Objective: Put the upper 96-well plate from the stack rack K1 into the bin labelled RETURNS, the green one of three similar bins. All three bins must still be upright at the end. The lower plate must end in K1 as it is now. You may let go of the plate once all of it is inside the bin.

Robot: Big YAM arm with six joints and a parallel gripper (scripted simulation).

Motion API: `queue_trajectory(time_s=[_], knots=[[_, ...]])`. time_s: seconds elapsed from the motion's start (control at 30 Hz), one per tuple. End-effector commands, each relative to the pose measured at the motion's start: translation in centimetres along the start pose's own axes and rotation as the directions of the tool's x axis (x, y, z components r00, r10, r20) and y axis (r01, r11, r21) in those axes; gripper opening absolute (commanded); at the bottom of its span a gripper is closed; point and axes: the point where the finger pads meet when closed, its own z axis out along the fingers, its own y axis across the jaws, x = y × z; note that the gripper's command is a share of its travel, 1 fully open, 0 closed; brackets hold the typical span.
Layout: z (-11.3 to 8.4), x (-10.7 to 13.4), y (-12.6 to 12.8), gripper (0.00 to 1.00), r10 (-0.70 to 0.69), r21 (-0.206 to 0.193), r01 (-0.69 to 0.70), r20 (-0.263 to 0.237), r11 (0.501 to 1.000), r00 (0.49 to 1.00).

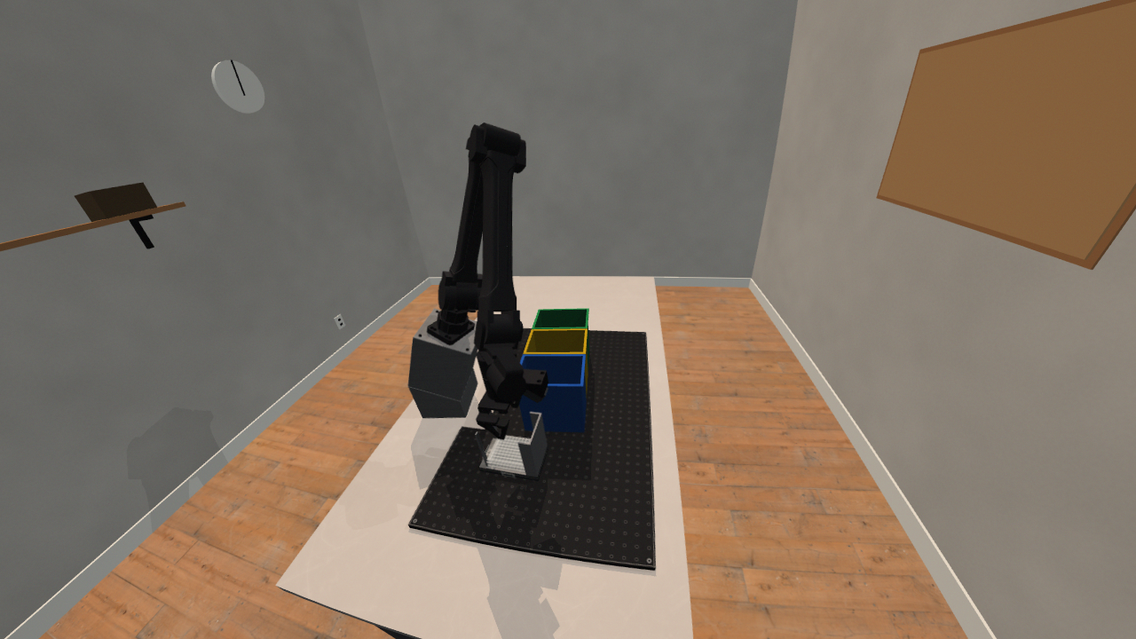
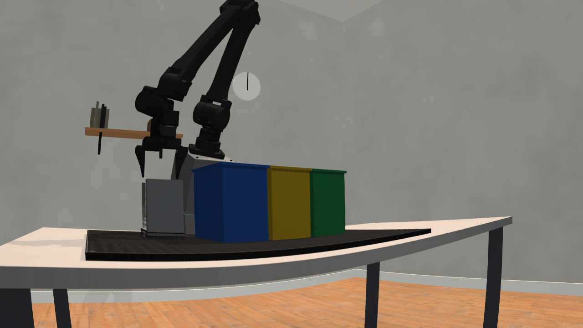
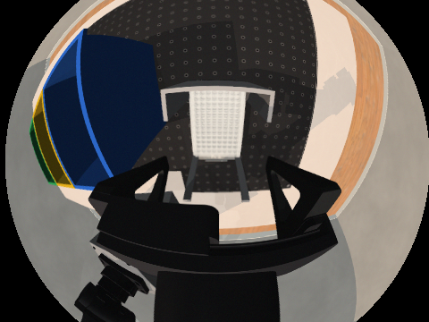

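The grey stack rack K1 [image 1: 520,450] stands on the black pegboard beside the blue bin; it also shows in the exterior view [image 2: 163,207] and the wrist view [image 3: 217,103]. The upper white 96-well plate [image 1: 503,453] lies in it, seen from above in the wrist view [image 3: 217,123]. The lower plate is hidden beneath it. My gripper [image 2: 161,163] is open and empty, pointing down just above the rack's top; it also shows in the top view [image 1: 493,421] and the wrist view [image 3: 217,185]. The green bin [image 1: 560,319] [image 2: 327,202] stands upright at the far end of the row.
The blue bin [image 2: 230,202] stands right next to the rack, and the yellow bin [image 2: 289,202] is between it and the green one. All three are upright. The arm's grey base [image 1: 440,377] stands left of the bins. A wall shelf [image 2: 122,132] is behind.
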Motion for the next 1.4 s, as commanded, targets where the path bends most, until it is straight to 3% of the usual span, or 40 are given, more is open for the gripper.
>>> queue_trajectory(time_s=[0.0,1.37], knots=[[1.0,0.2,0.3,1.00,0.013,-0.006,-0.013,-0.009,1.000,1.000],[7.0,-0.6,-0.3,1.00,0.007,0.006,-0.007,0.005,1.000,1.000]])
